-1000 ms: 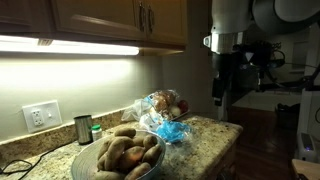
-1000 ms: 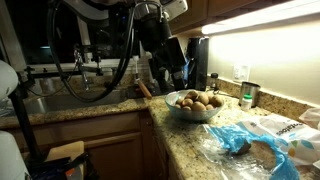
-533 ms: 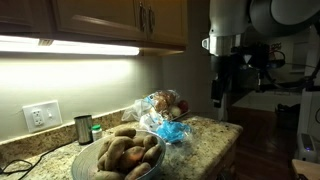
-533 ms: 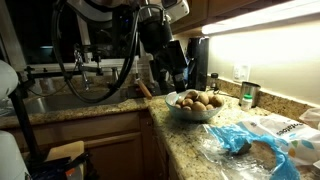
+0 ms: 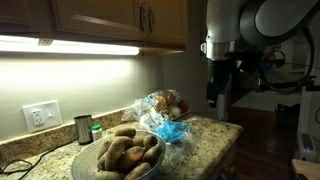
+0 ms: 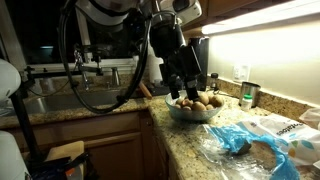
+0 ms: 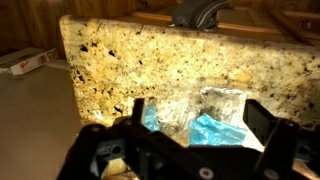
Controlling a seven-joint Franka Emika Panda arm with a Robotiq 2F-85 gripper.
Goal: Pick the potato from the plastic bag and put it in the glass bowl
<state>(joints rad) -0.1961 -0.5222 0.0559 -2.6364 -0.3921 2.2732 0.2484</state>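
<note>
Hovering wide open at upper right in an exterior view, the claw [image 5: 218, 92] looked poised to approach. In an exterior view, one glass bowl [image 6: 178, 111], heaped with about eight potatoes [image 6: 197, 100], sat centre; one plastic bag [image 6: 245, 140] lay lower right on the surface [image 6: 185, 138]. Wrist view put the bag bottom centre; the claw was still high over the counter.

White, rounded arm links [image 5: 262, 18] — black jaws at the end, thick black cables [image 6: 64, 45] looping alongside.
</note>
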